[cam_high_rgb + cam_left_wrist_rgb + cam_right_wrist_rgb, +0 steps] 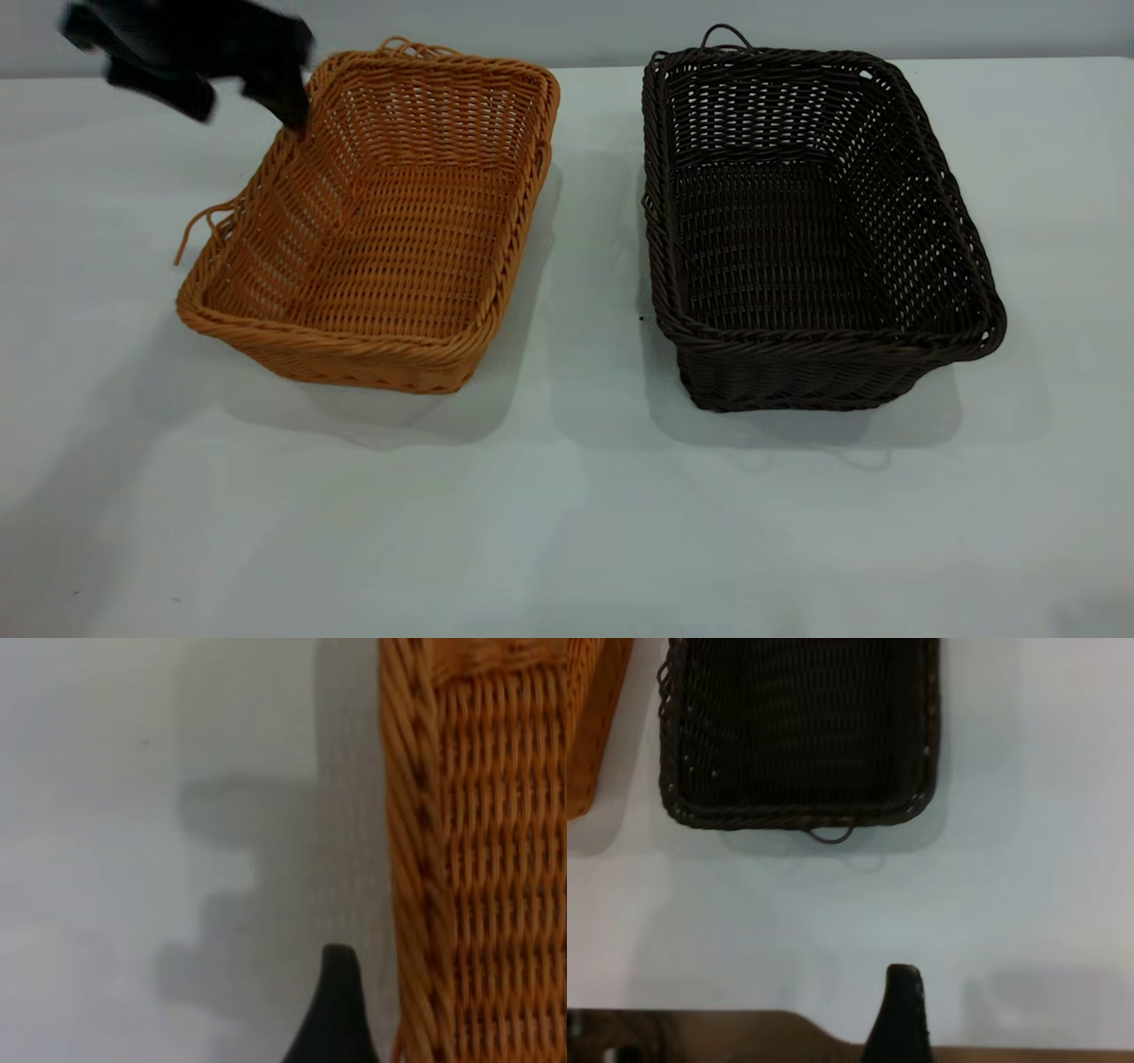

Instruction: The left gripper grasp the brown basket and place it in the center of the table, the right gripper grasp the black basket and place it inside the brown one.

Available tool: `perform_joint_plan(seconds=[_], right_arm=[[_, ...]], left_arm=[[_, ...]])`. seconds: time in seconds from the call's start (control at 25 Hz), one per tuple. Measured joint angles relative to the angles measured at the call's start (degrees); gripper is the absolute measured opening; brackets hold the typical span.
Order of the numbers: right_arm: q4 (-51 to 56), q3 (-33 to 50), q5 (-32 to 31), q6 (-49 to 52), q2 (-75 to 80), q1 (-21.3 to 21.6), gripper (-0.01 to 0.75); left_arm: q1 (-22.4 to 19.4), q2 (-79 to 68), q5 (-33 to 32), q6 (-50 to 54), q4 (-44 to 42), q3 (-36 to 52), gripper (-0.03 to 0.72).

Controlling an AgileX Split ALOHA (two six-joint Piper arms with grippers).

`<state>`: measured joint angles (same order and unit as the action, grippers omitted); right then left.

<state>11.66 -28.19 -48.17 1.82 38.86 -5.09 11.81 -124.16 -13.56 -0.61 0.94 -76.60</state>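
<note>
The left hand (297, 120) hangs at the far left rim of the one orange-brown basket (381, 221), a finger (335, 1010) just outside its braided edge; how far apart its fingers stand cannot be told. One black basket (811, 230) sits well apart, on the desk's (567, 514) right side.
</note>
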Motion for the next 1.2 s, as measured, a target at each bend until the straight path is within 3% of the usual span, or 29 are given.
perform_joint_plan(seconds=[0.2, 0.36, 0.48, 0.72, 1.2], right_arm=[[5.36, 0.0, 2.52, 0.02, 7.52, 0.0, 0.574], [12.14, 0.0, 3.49, -2.14, 14.57, 0.0, 0.574], [19.26, -0.12, 4.05, -5.92, 20.41, 0.0, 0.574], [36.53, -0.28, 5.79, -14.52, 33.69, 0.0, 0.574], [73.82, -1.09, 9.33, -26.81, 62.31, 0.0, 0.574]], left_arm=[[0.11, -5.22, 1.46, 0.0, 0.05, -2.07, 0.583], [0.11, -8.45, 3.21, 0.0, 0.05, -3.42, 0.517], [0.11, -10.38, 4.11, 0.0, 0.05, -3.8, 0.407], [0.11, -11.85, 7.36, 0.61, 0.71, -4.0, 0.095], [0.22, -7.36, 10.0, 0.06, -0.1, -8.15, 0.081]])
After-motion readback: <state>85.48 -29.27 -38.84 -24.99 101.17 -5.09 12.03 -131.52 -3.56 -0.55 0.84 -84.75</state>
